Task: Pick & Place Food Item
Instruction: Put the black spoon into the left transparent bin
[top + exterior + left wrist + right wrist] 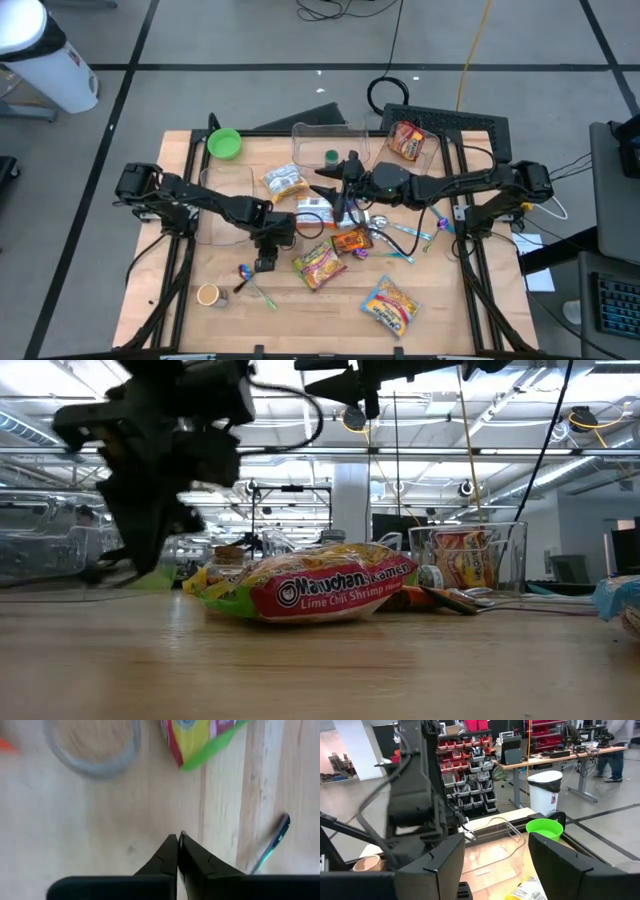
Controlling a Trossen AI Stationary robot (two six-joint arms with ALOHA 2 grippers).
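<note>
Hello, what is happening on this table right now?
A two-armed robot is sorting food items on a wooden table. The left gripper hangs low over bare wood with its jaws shut on a thin dark utensil, close to the lime chili shrimp ramen packet. The right gripper waits higher up with its jaws open. More packets, spoons and a green bowl lie around.

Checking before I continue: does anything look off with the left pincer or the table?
Yes: the left pincer is shut on a thin dark utensil, fingertips over bare wood beside the ramen packet. The right pincer hangs open above the table. Nothing looks spilled.
</note>
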